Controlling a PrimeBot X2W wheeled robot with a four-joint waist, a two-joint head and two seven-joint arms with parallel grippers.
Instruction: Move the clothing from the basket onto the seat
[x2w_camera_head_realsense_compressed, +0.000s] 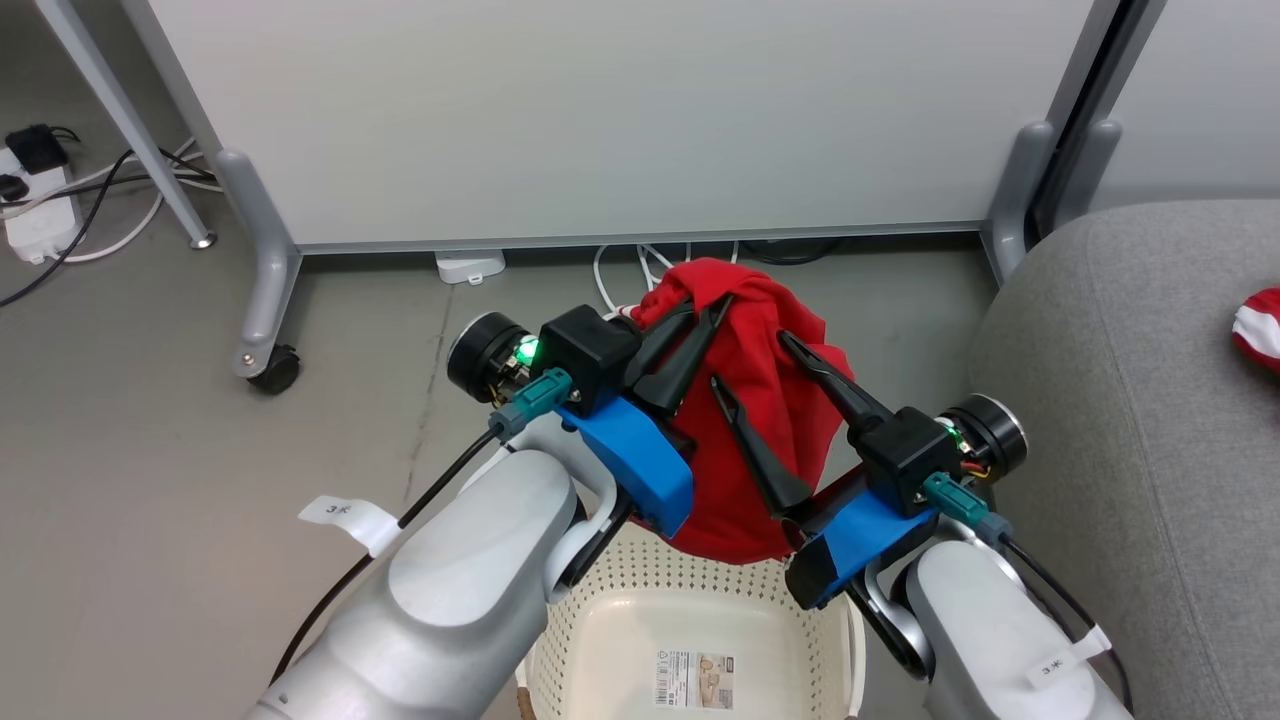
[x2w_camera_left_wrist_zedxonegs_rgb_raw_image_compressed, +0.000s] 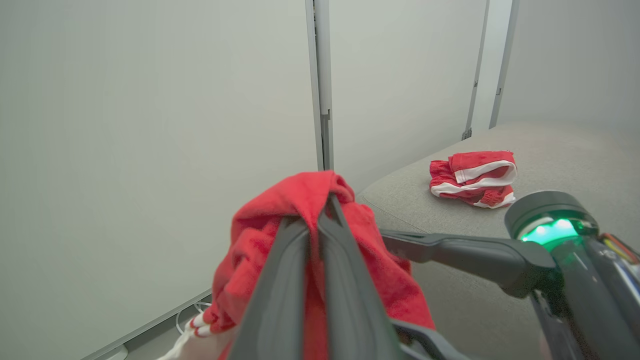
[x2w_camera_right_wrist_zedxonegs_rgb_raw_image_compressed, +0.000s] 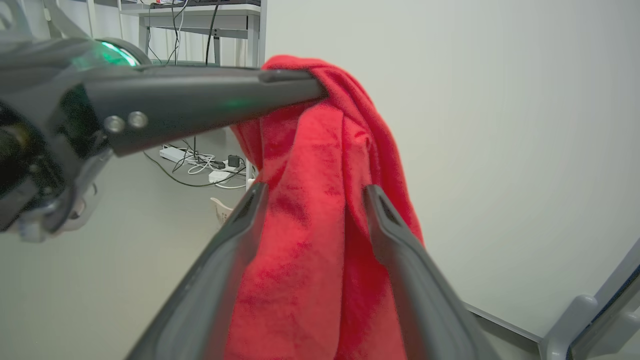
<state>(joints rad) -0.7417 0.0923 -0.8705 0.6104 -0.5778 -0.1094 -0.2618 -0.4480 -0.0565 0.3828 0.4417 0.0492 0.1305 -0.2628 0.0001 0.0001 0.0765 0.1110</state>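
Grey flooring (x2w_camera_head_realsense_compressed: 150, 450) is seen at the far left of the head view, where a white power strip (x2w_camera_head_realsense_compressed: 40, 215) is laid among dark and white cables. A pale partition panel (x2w_camera_head_realsense_compressed: 600, 110) is stood across the back on grey feet, and the left foot is fitted with a black castor (x2w_camera_head_realsense_compressed: 272, 370).

Towards the middle, the left fingers (x2w_camera_head_realsense_compressed: 700, 340) are pressed together and clamped on the upper fold of a red garment (x2w_camera_head_realsense_compressed: 770, 400). The garment is held up in the air by that pinch, bunched at the top and hung down in loose folds. Its lower edge is suspended just above the basket (x2w_camera_head_realsense_compressed: 690, 585). A little white trim is shown at the hanging end in the left wrist view.

The basket is set on the floor directly below, between the two pale forearms. Its cream perforated wall and pale bottom are exposed, and a printed sticker (x2w_camera_head_realsense_compressed: 695, 680) is stuck to the bottom.

Just to the right of the held cloth, the right fingers (x2w_camera_head_realsense_compressed: 825, 380) are spread wide apart. In the right wrist view the hanging cloth is seen between them. Whether it is touched by them cannot be told.

At the right, the grey fabric seat (x2w_camera_head_realsense_compressed: 1120, 400) is placed beside the basket. A second red garment (x2w_camera_head_realsense_compressed: 1262, 328) with white stripe trim is laid crumpled on the seat, well apart from the held one.
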